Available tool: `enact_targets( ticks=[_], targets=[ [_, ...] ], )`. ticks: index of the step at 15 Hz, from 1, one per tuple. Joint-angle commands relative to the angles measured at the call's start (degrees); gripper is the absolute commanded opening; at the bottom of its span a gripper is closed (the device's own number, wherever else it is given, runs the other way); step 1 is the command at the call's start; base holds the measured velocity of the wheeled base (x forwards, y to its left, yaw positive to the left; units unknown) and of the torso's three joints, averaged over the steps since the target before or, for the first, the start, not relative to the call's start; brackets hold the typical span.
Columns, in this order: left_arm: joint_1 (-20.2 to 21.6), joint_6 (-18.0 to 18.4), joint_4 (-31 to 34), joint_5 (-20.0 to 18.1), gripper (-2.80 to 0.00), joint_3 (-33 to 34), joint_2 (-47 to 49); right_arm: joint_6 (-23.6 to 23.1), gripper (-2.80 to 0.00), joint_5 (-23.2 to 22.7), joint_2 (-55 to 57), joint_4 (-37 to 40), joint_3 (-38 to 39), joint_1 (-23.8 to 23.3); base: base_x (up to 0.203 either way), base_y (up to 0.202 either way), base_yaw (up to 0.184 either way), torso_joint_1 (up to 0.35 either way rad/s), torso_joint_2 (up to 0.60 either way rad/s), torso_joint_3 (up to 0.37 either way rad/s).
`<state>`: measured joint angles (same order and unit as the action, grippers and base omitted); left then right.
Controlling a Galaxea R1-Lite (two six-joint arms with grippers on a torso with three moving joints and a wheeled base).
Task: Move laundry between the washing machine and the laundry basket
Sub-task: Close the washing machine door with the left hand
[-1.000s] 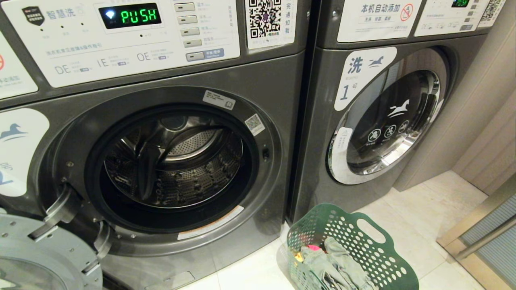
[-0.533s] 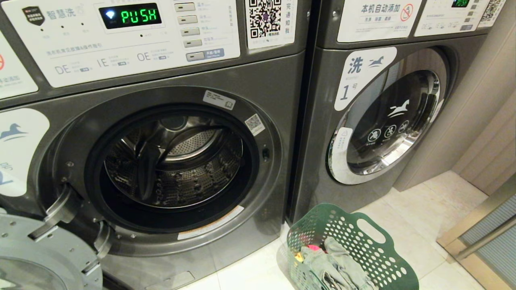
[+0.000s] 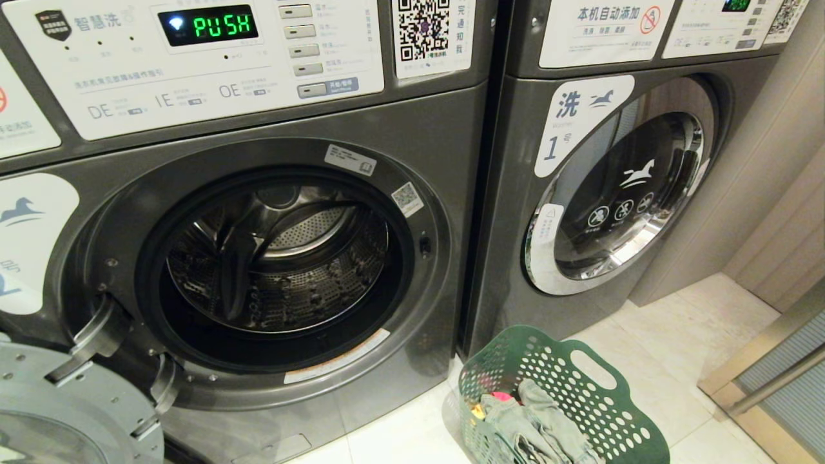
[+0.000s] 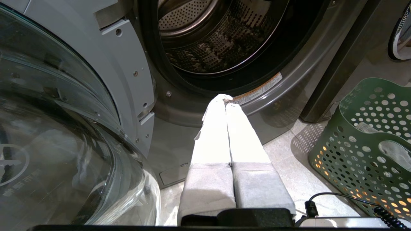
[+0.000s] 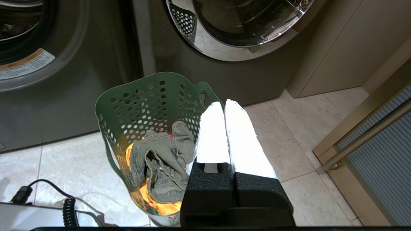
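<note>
My left gripper (image 4: 224, 98) hangs low before the open washing machine (image 3: 277, 270), jaws pressed together on nothing; my right gripper (image 5: 223, 103), equally closed and empty, hovers above the laundry basket (image 3: 606, 399) holding the laundry (image 5: 163, 157) (grey piece hiding most of it). Display reads "PUSH" (image 3: 221, 25); the neighbouring machine (image 3: 619, 193) says "1"; the open door (image 4: 57, 134) is cut off

Pale glossy floor tiles (image 3: 651, 361); beige panelled wall (image 3: 773, 212) at right; metal-framed ribbed-glass door (image 3: 786, 386) beside it.
</note>
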<state>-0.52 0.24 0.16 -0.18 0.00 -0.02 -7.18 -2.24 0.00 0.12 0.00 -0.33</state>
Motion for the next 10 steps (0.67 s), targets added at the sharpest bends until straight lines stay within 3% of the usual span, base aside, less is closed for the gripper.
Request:
enact_targets(
  ticks=[1,5,10],
  targets=[
    [0.0,0.0,0.0,0.0,-2.80,0.0,0.0,0.1,-2.80,-0.1,0.1,0.1,-0.1,0.0,0.000,0.000,0.000,0.000,0.00,0.000],
    [0.0,0.1,-0.1,0.0,-2.80,0.0,0.0,2.8,-2.80,0.3,0.1,0.1,0.0,0.0,0.000,0.000,0.000,0.000,0.00,0.000],
    [0.0,0.0,0.0,0.0,-2.80,0.0,0.0,2.3,-2.80,0.2,0.2,0.1,0.0,0.1,0.000,0.000,0.000,0.000,0.00,0.000]
  ],
)
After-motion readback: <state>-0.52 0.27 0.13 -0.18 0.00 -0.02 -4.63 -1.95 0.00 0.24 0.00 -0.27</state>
